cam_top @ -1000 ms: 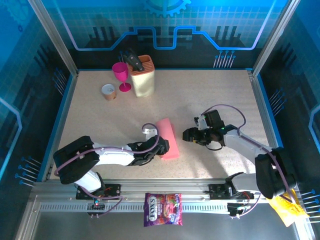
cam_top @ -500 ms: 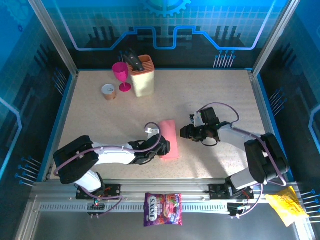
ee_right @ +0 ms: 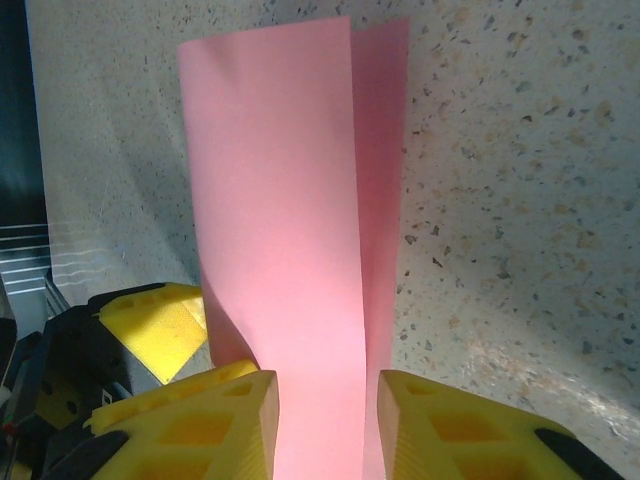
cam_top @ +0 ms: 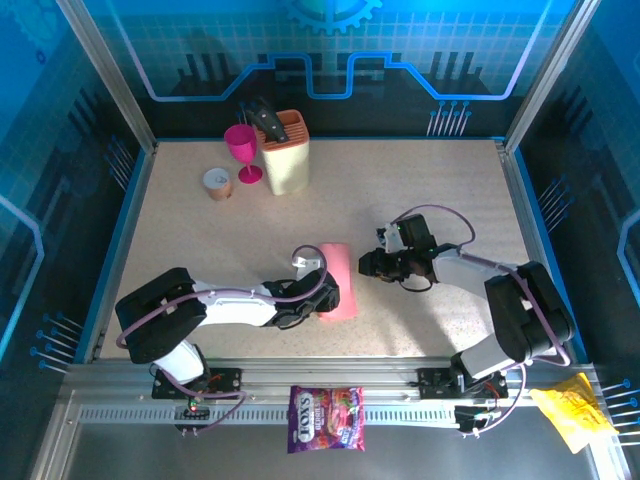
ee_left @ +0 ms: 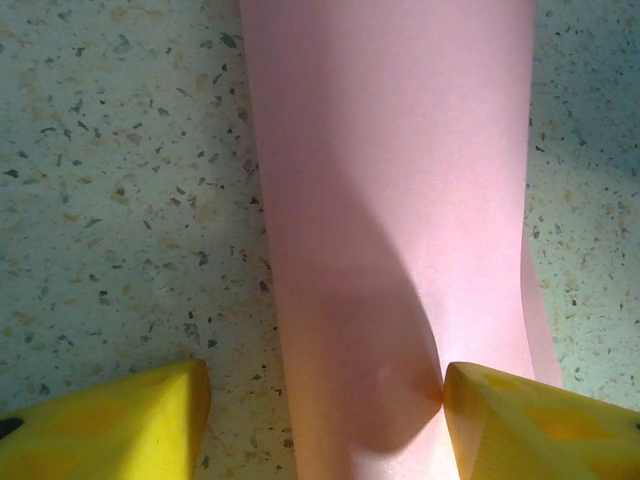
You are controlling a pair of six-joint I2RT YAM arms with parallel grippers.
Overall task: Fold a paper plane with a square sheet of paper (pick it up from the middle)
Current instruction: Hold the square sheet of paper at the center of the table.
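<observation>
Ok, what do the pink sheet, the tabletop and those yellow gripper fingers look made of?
Pink sheet: thin matte paper; it curls softly and holds a fold. Tabletop: speckled beige, stone-look laminate or composite, unclear which. Right gripper's fingers: yellow, probably hard plastic, with recessed pockets.
</observation>
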